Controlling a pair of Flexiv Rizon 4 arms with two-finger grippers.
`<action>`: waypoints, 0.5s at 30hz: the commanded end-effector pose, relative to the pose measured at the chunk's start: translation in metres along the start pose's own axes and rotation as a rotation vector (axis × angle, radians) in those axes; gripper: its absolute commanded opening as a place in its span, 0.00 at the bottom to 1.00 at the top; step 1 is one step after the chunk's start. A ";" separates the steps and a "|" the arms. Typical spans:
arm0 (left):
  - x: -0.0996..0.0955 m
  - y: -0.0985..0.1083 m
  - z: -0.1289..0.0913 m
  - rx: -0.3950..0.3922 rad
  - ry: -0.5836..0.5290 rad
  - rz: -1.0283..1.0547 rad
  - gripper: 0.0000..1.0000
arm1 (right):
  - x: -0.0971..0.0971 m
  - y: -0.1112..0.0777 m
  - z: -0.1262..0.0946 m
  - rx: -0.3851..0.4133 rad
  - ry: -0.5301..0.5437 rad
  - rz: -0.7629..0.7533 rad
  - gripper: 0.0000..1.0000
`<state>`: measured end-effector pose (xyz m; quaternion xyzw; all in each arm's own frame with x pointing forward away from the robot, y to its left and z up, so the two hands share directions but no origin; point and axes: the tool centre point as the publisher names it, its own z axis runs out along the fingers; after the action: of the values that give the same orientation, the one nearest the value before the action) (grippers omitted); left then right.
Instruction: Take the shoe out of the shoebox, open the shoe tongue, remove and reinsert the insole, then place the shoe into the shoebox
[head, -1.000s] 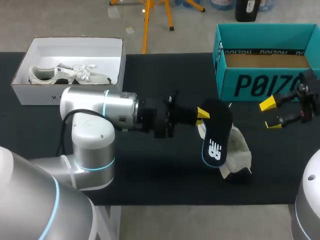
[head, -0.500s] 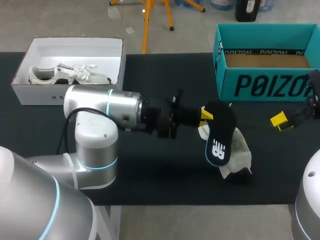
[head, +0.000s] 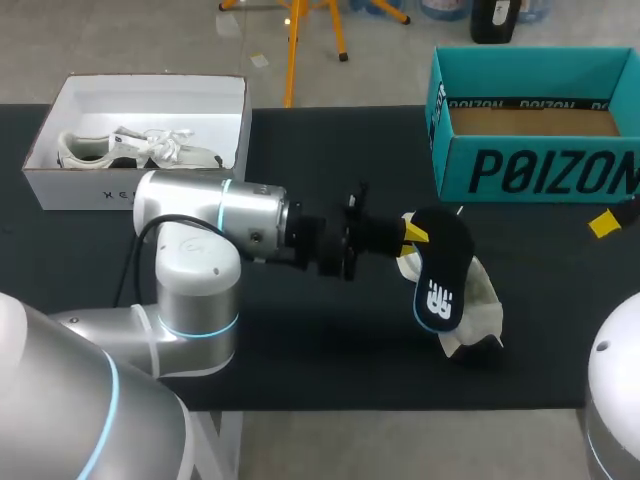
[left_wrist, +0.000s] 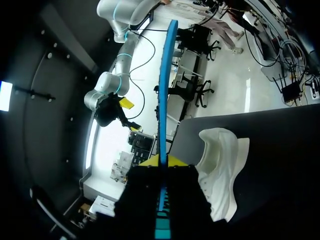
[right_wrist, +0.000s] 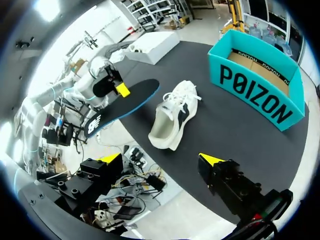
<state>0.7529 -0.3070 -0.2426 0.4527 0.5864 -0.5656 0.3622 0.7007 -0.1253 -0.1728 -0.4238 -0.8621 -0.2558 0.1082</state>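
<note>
The left pincer (head: 412, 232) clamps the black insole (head: 437, 270) right of centre, over the white shoe (head: 480, 300). The right pincer (right_wrist: 160, 158) stands open at the right edge, below the teal shoebox (head: 540, 170).

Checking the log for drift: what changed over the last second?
The right pincer, open, withdrew rightward, almost leaving the head view. The left pincer, shut on the flat black insole, carried it slightly right. The white sneaker beneath, the teal cardboard shoebox and the white box stayed put.
</note>
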 end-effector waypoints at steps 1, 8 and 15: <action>0.001 0.002 0.004 -0.004 0.005 -0.004 0.00 | 0.002 0.003 -0.011 0.080 -0.076 0.000 1.00; 0.000 0.003 0.007 -0.008 0.017 -0.006 0.00 | -0.002 -0.003 -0.006 0.077 -0.010 0.052 1.00; -0.003 0.002 0.009 -0.046 0.018 0.005 0.00 | -0.002 -0.003 -0.006 0.077 -0.010 0.052 1.00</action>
<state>0.7584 -0.3104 -0.2418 0.4524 0.5971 -0.5515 0.3670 0.6971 -0.1325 -0.1694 -0.4424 -0.8603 -0.2200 0.1253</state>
